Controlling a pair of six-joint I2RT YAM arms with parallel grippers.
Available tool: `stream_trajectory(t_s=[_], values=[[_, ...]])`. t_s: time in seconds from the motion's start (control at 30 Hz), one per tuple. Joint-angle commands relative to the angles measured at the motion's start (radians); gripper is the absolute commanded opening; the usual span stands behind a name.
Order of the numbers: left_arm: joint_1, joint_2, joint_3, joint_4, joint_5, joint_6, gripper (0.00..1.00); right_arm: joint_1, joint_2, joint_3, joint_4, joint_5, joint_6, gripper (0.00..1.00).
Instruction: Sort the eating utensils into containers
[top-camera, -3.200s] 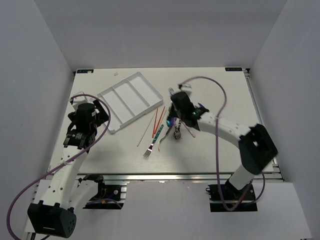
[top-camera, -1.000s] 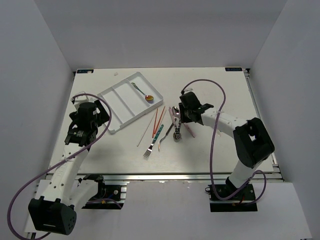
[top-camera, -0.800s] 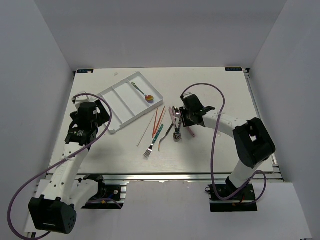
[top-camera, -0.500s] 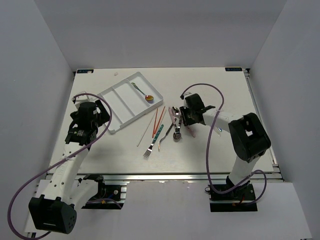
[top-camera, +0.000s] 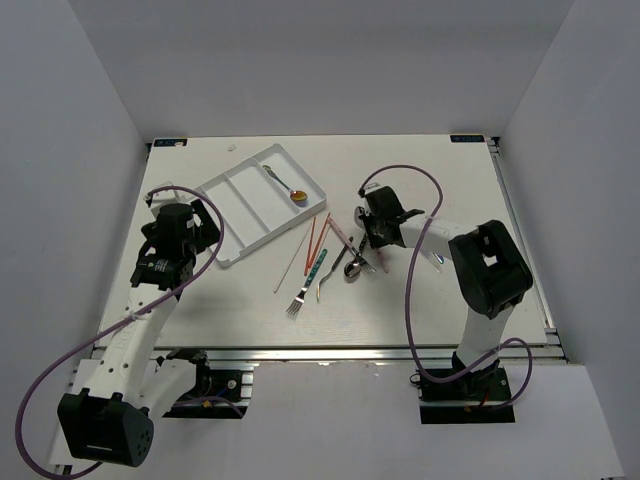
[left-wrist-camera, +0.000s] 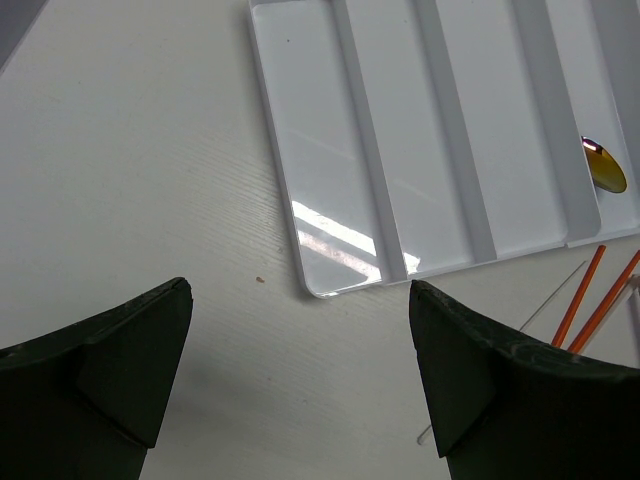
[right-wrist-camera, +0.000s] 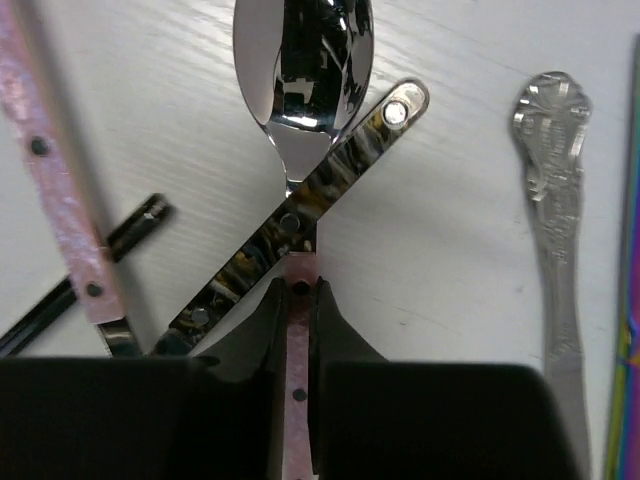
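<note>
The white tray (top-camera: 240, 215) lies at the back left, with an iridescent spoon (top-camera: 287, 185) in its right compartment. My right gripper (top-camera: 370, 240) is low over a pile of cutlery, and in the right wrist view it (right-wrist-camera: 297, 290) is shut on a pink riveted handle (right-wrist-camera: 298, 320). A silver spoon bowl (right-wrist-camera: 303, 60) and a dark marbled handle (right-wrist-camera: 300, 215) cross just ahead of it. My left gripper (top-camera: 160, 262) hangs open and empty near the tray's near corner (left-wrist-camera: 330, 285). A teal-handled fork (top-camera: 308, 280) and orange chopsticks (top-camera: 318, 235) lie between the tray and the pile.
In the right wrist view a second pink handle (right-wrist-camera: 60, 170) lies to the left, and an ornate silver handle (right-wrist-camera: 555, 220) to the right. A pale chopstick (top-camera: 292, 262) lies near the fork. White walls enclose the table on three sides.
The iridescent spoon, absent from the tray 3.2 s ago, now lies in it. My right gripper has come back over the cutlery pile and turned. The left arm has barely moved.
</note>
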Motion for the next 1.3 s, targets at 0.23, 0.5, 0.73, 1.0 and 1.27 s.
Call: stream_trajectory(t_s=[0.23,0.5,0.73,1.0,1.27], values=[[0.003,-0.004,0.022,0.014,0.010,0.007,0.98,0.083,-0.136,0.016,-0.071,0.558,-0.061,0.00],[0.003,-0.004,0.021,0.014,0.002,0.007,0.98,0.133,-0.159,0.076,-0.019,0.893,-0.167,0.00],[0.003,-0.001,0.025,0.011,0.004,0.007,0.98,0.143,-0.204,0.189,0.073,0.198,-0.164,0.00],[0.003,-0.009,0.021,0.011,-0.011,0.007,0.98,0.146,0.162,0.561,0.162,-0.243,-0.136,0.00],[0.004,-0.012,0.021,0.011,-0.004,0.009,0.98,0.145,0.463,0.945,0.262,-0.243,-0.169,0.00]])
